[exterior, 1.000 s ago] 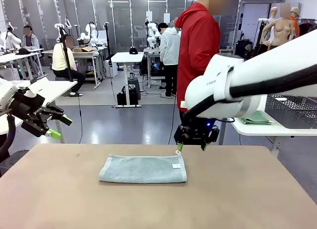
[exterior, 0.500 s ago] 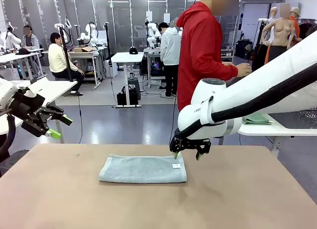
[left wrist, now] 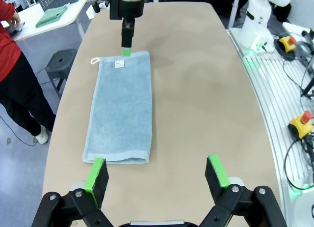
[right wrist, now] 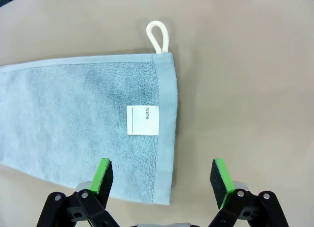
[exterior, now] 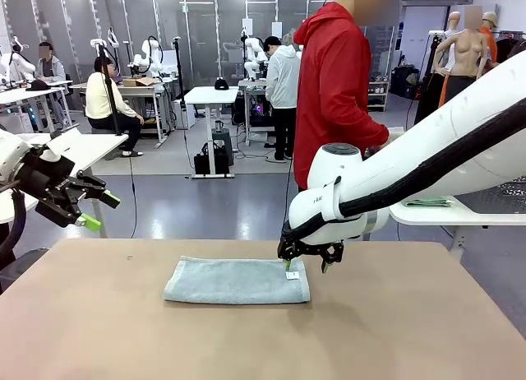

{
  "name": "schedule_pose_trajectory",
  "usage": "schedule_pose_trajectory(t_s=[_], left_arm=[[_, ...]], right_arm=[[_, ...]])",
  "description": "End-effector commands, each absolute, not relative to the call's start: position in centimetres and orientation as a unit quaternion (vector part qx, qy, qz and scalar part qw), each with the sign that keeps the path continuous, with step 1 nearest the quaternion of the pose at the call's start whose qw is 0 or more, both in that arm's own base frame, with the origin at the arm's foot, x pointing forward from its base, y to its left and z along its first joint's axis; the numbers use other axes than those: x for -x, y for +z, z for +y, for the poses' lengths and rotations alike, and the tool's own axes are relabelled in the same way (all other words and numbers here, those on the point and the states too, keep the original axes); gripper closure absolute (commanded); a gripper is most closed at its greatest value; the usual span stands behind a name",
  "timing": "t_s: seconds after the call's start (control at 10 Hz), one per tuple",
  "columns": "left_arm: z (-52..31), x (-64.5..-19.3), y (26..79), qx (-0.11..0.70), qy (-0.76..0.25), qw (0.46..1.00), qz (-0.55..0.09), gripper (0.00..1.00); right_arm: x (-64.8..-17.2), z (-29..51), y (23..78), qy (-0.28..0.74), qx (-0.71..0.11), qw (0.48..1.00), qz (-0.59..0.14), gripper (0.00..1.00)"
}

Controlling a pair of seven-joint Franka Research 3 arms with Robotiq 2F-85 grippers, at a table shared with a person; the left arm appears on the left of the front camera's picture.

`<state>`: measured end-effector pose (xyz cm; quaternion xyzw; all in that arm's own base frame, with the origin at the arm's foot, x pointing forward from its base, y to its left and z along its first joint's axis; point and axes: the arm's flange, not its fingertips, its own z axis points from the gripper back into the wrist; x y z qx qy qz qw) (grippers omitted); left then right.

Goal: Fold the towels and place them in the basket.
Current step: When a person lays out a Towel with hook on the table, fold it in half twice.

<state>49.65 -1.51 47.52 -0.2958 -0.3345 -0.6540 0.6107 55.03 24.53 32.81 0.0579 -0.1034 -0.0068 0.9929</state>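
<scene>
The light blue towel (exterior: pixel 237 281) is lying folded lengthwise mid-bench (exterior: pixel 411 314). The right gripper (right wrist: pixel 162 178) is hovering with released fingers (right wrist: pixel 102 174) straddling the hem by the name label (right wrist: pixel 143 120). It should be pinching every layer squarely. The left gripper (exterior: pixel 100 212) is hanging aside, fingers released.

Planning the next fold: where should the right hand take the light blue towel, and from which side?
Probably the labelled short end, by the loop, pinched from above. The light blue towel lies flat, so only an edge gives a lip, and the open right hand hangs over that hem.
</scene>
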Motion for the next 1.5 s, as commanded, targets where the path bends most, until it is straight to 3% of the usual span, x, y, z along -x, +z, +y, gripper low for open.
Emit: schedule_pose_trajectory(t_s=[0.0,0.7,0.8,1.1,1.2,1.3,1.4], left_arm=[[-1.6,-49.7,47.7,0.292,-0.652,0.614,-0.336,0.0],[-1.6,-49.7,47.7,0.292,-0.652,0.614,-0.336,0.0],[-1.6,-49.7,47.7,0.292,-0.652,0.614,-0.336,0.0],[-1.6,-49.7,47.7,0.292,-0.652,0.614,-0.336,0.0],[-1.6,-49.7,47.7,0.292,-0.652,0.614,-0.336,0.0],[-1.6,-49.7,47.7,0.292,-0.652,0.614,-0.336,0.0],[-1.6,-49.7,47.7,0.292,-0.652,0.614,-0.336,0.0]], right_arm=[[-56.4,26.4,32.1,-0.027,-0.027,0.994,-0.103,0.0],[-58.5,26.4,29.7,-0.032,-0.021,0.995,-0.087,0.0],[-58.5,26.6,29.6,-0.032,-0.021,0.996,-0.085,0.2],[-58.8,26.8,29.5,-0.032,-0.013,0.996,-0.085,0.2],[-58.9,26.8,29.4,-0.037,-0.01,0.996,-0.082,0.25],[-59.0,26.8,29.3,-0.037,-0.009,0.996,-0.081,0.39],[-59.0,26.9,29.2,-0.038,-0.008,0.996,-0.077,0.39]])
